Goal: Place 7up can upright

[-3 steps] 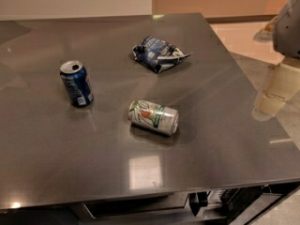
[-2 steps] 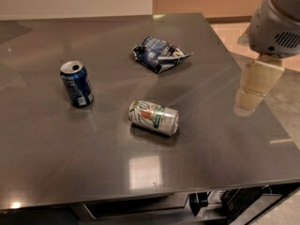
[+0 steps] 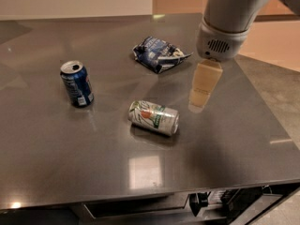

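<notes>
Moved since a second ago: gripper, from beyond the right edge of the table to a spot over its top, nearer the 7up can.

- 7up can: lies on its side near the middle of the table, left of the gripper and slightly nearer the camera, apart from it.
- Gripper: hangs tip-down from the grey arm, holding nothing that shows. It is open.
- Blue can: upright, well left of the 7up can.
- Snack bag: crumpled, behind the 7up can.
- Table: dark grey, glossy.
- Floor: pale, right of the table.
</notes>
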Robot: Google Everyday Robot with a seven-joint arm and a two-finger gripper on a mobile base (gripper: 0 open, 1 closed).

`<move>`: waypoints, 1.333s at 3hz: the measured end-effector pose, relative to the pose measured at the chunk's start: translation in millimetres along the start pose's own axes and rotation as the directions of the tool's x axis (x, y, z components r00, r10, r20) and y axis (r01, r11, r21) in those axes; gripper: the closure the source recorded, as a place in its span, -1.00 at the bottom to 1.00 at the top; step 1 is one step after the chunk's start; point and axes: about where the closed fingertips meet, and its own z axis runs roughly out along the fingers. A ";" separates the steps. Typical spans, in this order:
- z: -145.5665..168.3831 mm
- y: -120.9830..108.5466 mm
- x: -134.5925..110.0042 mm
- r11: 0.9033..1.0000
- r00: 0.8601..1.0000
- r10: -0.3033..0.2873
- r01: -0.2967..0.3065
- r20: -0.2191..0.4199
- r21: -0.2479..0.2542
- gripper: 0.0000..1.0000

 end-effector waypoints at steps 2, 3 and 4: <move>44.6 32.4 -48.5 0.997 1.000 0.012 -0.014 -0.019 -0.075 -1.00; 59.6 48.9 -64.1 0.996 1.000 0.000 -0.003 -0.031 -0.084 -1.00; 72.7 59.3 -76.1 0.997 0.999 -0.009 0.006 -0.041 -0.081 -1.00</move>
